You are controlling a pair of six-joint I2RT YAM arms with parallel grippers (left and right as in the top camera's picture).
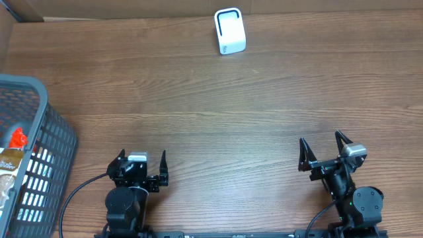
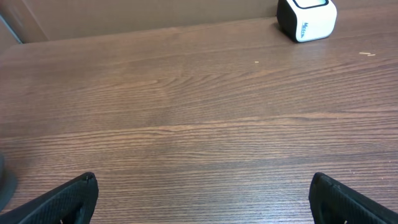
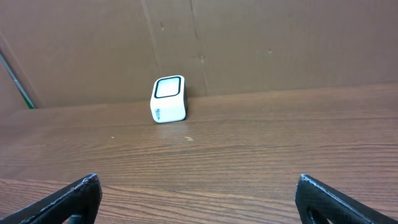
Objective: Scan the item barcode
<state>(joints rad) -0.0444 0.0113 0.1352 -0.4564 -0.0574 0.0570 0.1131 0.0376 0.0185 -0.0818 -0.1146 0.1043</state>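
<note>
A small white scanner box point(image 1: 230, 31) with a dark-rimmed window stands at the far edge of the wooden table; it also shows in the left wrist view point(image 2: 308, 18) and the right wrist view point(image 3: 168, 99). Packaged items, one red point(image 1: 18, 137) and one brown point(image 1: 8, 173), lie in a grey basket point(image 1: 46, 142) at the left; no barcode shows. My left gripper point(image 1: 142, 157) point(image 2: 203, 180) hangs open near the front edge, right of the basket, with nothing between its fingers. My right gripper point(image 1: 320, 140) point(image 3: 198, 180) is open at the front right, also holding nothing.
A brown cardboard wall point(image 3: 249, 43) rises behind the scanner along the table's far edge. The basket juts in from the left border, close to the left arm. Bare wood point(image 1: 225, 112) lies between the grippers and the scanner.
</note>
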